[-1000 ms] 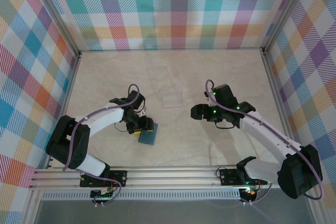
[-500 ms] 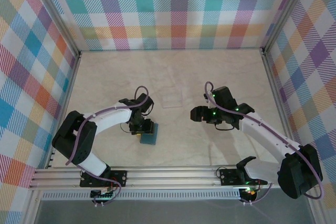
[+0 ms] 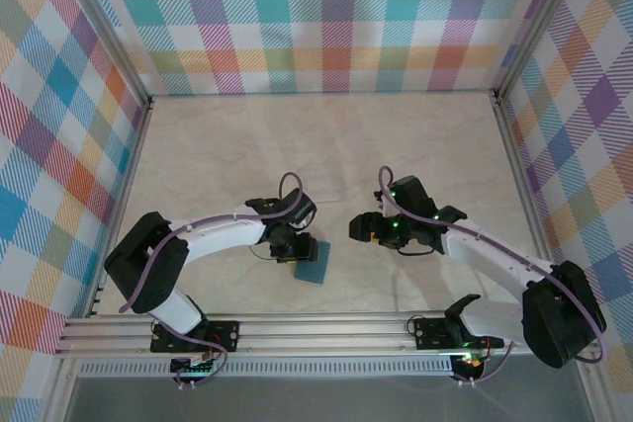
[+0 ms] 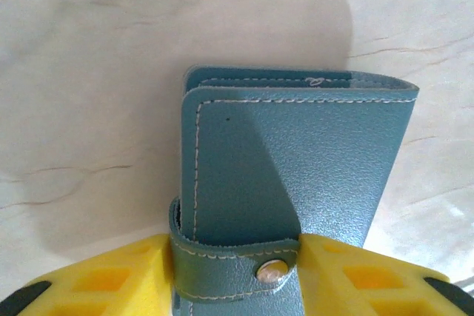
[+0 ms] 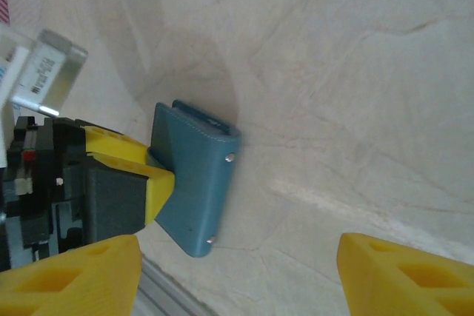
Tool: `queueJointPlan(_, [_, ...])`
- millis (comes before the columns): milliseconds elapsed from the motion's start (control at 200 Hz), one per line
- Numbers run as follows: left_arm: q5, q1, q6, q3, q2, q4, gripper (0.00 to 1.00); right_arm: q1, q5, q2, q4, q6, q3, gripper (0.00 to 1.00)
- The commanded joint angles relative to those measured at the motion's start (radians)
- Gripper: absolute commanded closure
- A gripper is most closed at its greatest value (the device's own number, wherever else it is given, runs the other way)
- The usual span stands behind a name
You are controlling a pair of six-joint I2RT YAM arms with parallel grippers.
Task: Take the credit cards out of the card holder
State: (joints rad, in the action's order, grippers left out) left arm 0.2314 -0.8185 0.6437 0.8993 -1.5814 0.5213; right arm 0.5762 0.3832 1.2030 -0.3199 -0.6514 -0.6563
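Card holder (image 4: 296, 160) pinched in left claw (image 4: 235, 271), folded.

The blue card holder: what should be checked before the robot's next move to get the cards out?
1. Grip: the left gripper holds the card holder, clamped on both sides: ok.
2. Opening: the snap strap undone: not ok, it is fastened.
3. Access: the credit cards reachable: cannot tell, the holder is folded shut.
4. Helper: the right gripper open and empty: ok.
5. Approach: the right gripper faces the holder, apart from it: ok.
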Motion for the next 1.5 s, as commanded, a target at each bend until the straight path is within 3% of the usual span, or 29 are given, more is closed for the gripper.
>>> queueJointPlan(0, [0.075,-0.031,0.098,-0.018,-0.010,-0.123,0.55,0.019,0.067,0.038,0.102,-0.062,0.035,0.29])
queueJointPlan(355, [0.174,-0.063,0.150,-0.016,-0.040,-0.235,0.56,0.032,0.186,0.193,0.361,-0.134,0.135,0.35])
queueJointPlan(590, [0.209,-0.076,0.146,-0.007,-0.055,-0.275,0.56,0.033,0.209,0.257,0.423,-0.116,0.130,0.41])
queueJointPlan(710, [0.177,-0.087,0.108,0.033,-0.074,-0.181,0.56,0.034,0.194,0.265,0.406,-0.109,0.121,0.52])
queueJointPlan(1105, [0.116,-0.101,0.094,0.061,-0.071,-0.125,0.55,0.033,0.156,0.234,0.365,-0.092,0.127,0.78])
queueJointPlan(1340, [-0.081,-0.147,0.012,0.191,-0.053,0.120,0.45,0.034,0.115,0.238,0.289,-0.074,0.111,0.83])
queueJointPlan(1495, [-0.087,-0.189,-0.013,0.251,-0.093,0.161,0.45,0.036,0.117,0.244,0.283,-0.073,0.104,0.83])
